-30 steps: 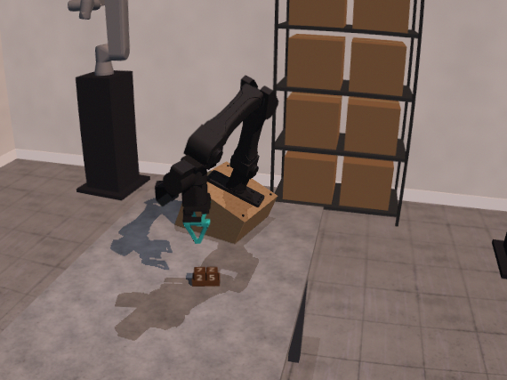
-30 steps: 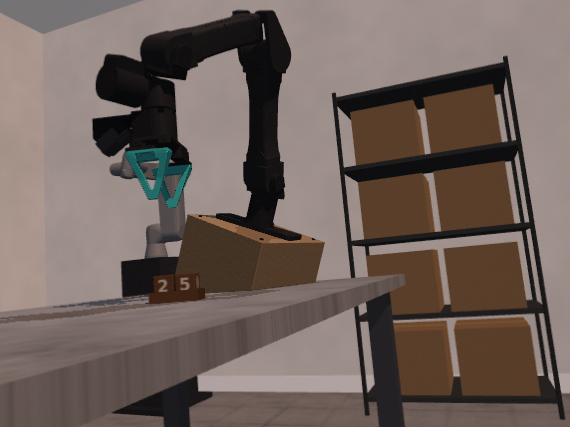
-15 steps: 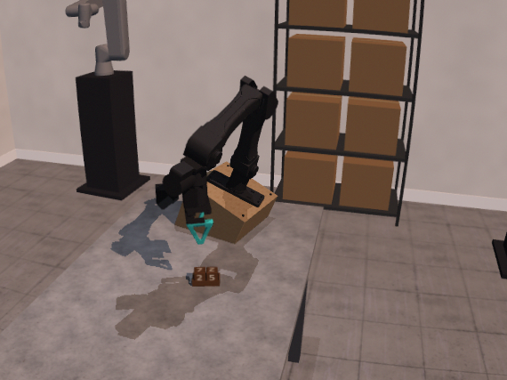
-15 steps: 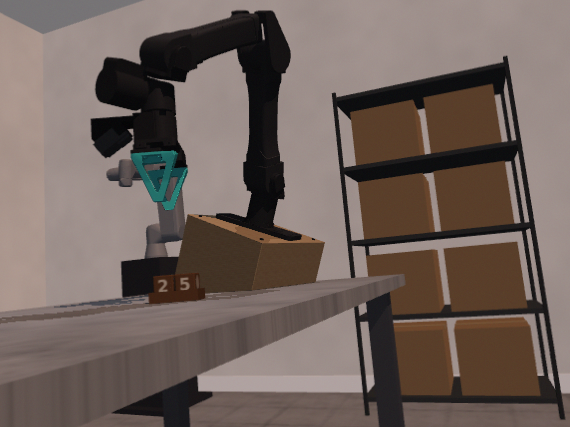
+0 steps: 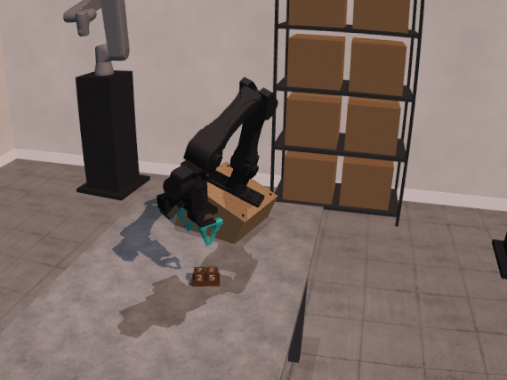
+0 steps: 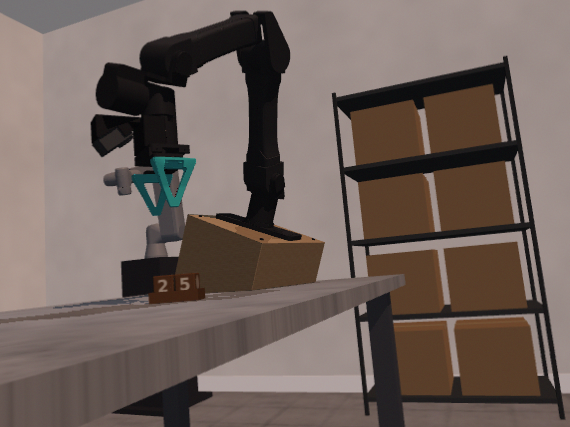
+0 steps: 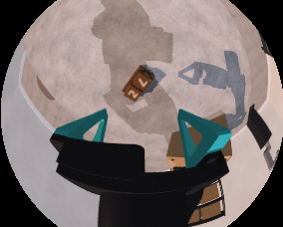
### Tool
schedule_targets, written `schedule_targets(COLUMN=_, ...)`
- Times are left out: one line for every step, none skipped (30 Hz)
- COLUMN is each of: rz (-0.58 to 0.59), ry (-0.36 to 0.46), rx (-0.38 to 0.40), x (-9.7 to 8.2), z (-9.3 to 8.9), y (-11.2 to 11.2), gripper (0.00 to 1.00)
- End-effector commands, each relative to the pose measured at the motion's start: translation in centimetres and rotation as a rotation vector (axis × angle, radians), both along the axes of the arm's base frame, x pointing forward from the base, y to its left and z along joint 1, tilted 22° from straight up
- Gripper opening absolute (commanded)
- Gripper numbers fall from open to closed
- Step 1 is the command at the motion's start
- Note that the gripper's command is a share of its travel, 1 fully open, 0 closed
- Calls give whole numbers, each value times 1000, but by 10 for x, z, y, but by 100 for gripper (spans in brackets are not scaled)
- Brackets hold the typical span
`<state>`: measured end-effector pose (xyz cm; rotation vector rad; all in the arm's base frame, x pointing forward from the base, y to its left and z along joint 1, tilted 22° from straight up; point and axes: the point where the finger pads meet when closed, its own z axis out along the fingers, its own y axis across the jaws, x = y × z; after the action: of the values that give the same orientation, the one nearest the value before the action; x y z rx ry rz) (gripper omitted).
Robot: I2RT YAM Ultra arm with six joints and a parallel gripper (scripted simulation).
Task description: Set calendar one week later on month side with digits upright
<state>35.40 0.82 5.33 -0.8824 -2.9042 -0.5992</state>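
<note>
From the top view, I had the gripper (image 5: 201, 229) spread fully wide with nothing in it, hanging above the table (image 5: 249, 321) between the arm's wooden base block (image 5: 249, 216) and the calendar (image 5: 205, 277). The calendar sat flat, well apart from the fingers, its long axis running left to right, its "2 5" face turned away from the arm.

In the exterior view, the calendar (image 6: 176, 289) read "25" upright toward that camera, and the gripper (image 6: 165, 185) hung high above it. I judged that a skewed descent could clip the neighbouring cube or drag the tray.

Through the wrist view, the calendar (image 7: 138, 84) lay diagonally ahead of the fingers, so I reckoned the wrist needed turning first.
</note>
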Motion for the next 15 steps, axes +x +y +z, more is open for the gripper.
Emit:
schedule_targets(rz=168, ry=-94, rx=-23, x=5, z=1, y=-2, gripper=100)
schedule_targets(rz=190, ry=-102, rx=-25, x=5, z=1, y=-2, gripper=100)
schedule_targets(rz=232, ry=-119, rx=-29, x=5, z=0, y=-2, gripper=100)
schedule_targets(rz=264, ry=-132, rx=-31, x=5, z=0, y=-2, gripper=100)
schedule_targets(rz=298, ry=-146, rx=-34, x=6, z=-1, y=-2, gripper=100)
schedule_targets(rz=332, ry=-159, rx=-37, x=6, z=-1, y=-1, gripper=100)
schedule_targets(rz=340, ry=-163, rx=-37, x=6, z=-2, y=-1, gripper=100)
schedule_targets(rz=340, ry=-163, rx=-37, x=6, z=-2, y=-1, gripper=100)
schedule_targets(rz=340, ry=-163, rx=-37, x=6, z=-2, y=-1, gripper=100)
schedule_targets(rz=418, ry=-194, rx=-44, x=6, z=-3, y=-1, gripper=100)
schedule_targets(rz=466, ry=-213, rx=-48, x=6, z=-4, y=0, gripper=100)
schedule_targets(rz=498, ry=-226, rx=-50, x=6, z=-4, y=0, gripper=100)
schedule_targets(rz=533, ry=-240, rx=-53, x=6, z=-5, y=0, gripper=100)
schedule_targets(rz=566, ry=-253, rx=-56, x=6, z=-6, y=0, gripper=100)
schedule_targets(rz=580, ry=-259, rx=-57, x=6, z=-6, y=0, gripper=100)
